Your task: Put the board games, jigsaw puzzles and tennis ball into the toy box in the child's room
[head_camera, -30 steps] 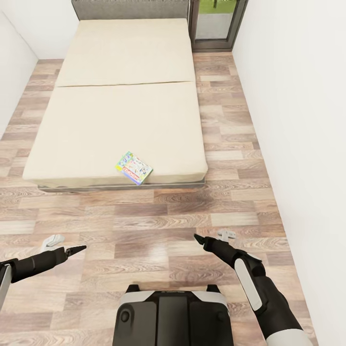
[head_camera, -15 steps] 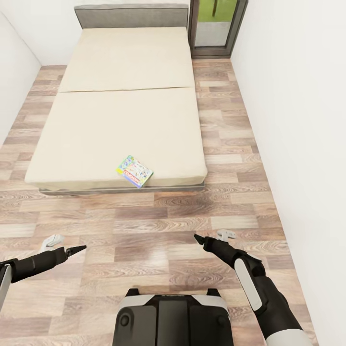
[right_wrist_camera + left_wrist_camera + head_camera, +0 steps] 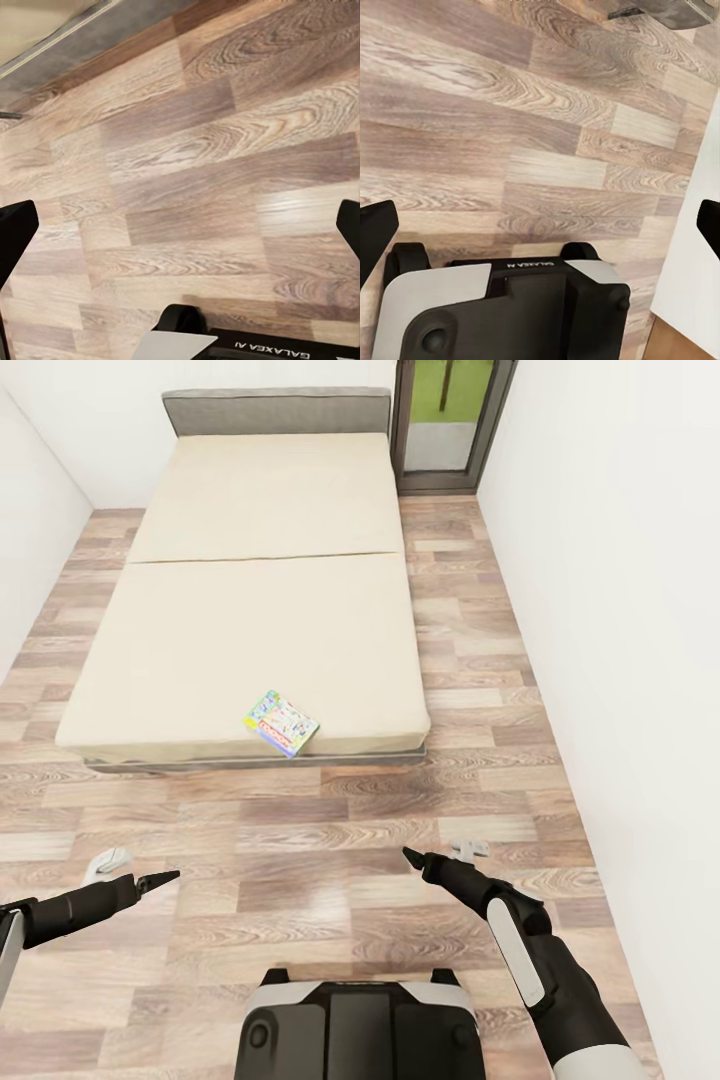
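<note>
One board game (image 3: pixel 281 723), a flat box with blue cartoon art, lies near the foot edge of the cream bed (image 3: pixel 250 610) in the head view. My left gripper (image 3: pixel 160 880) and right gripper (image 3: pixel 412 857) hang over the wood floor, well short of the bed and apart from the box. In the left wrist view the left gripper (image 3: pixel 540 225) is open, its dark fingers (image 3: pixel 375 232) at the picture's edges with nothing between them. The right gripper (image 3: pixel 180 225) is open and empty too, above bare planks. The table, toy box, jigsaw puzzles and tennis ball are out of view.
A grey headboard (image 3: pixel 275 410) ends the bed at the far wall, with a dark-framed glass door (image 3: pixel 445 420) beside it. White walls close in on both sides. A strip of floor (image 3: pixel 480 660) runs along the bed's right. My base (image 3: pixel 360 1025) sits below.
The whole picture has shifted: the bed sits lower in view and more of its headboard shows, so the camera moved. Both arms hold the same pose, and the board game lies as before.
</note>
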Controlling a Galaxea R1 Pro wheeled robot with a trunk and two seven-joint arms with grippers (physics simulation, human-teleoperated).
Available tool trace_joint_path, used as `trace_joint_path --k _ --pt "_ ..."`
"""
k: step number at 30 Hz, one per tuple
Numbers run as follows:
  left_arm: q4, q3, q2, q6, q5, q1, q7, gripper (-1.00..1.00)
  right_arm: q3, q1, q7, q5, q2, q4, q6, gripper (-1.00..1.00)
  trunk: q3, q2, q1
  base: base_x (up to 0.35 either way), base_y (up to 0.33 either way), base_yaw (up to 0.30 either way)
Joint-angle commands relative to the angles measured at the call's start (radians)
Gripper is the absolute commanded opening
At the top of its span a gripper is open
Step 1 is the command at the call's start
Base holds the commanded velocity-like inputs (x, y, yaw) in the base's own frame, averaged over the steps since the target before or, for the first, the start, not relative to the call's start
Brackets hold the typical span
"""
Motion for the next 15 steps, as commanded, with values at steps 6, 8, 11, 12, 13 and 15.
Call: trace_joint_path --k 6,8,11,12,13,15 --pt "0.000 0.001 0.000 0.009 0.003 0.000 -0.001 1.00 -0.001 0.000 0.001 -0.002 0.000 -0.001 0.005 1.00 0.009 -0.001 0.001 0.000 0.000 0.000" --pt "0.000 0.001 0.000 0.009 0.003 0.000 -0.001 1.00 -0.001 0.000 0.001 -0.002 0.000 -0.001 0.005 1.00 0.012 -0.001 0.001 0.000 0.000 0.000" --pt "0.000 0.001 0.000 0.009 0.003 0.000 -0.001 1.00 -0.001 0.000 0.001 -0.002 0.000 -0.001 0.005 1.00 0.017 -0.001 0.001 0.000 0.000 0.000" --pt "0.000 0.001 0.000 0.009 0.003 0.000 -0.001 1.00 -0.001 0.000 0.001 -0.002 0.000 -0.001 0.005 1.00 0.019 -0.001 0.001 0.000 0.000 0.000" --pt "0.000 0.001 0.000 0.009 0.003 0.000 -0.001 1.00 -0.001 0.000 0.001 -0.002 0.000 -0.001 0.005 1.00 0.021 -0.001 0.001 0.000 0.000 0.000" --pt "0.000 0.001 0.000 0.009 0.003 0.000 -0.001 1.00 -0.001 0.000 0.001 -0.002 0.000 -0.001 0.005 1.00 0.024 -0.001 0.001 0.000 0.000 0.000"
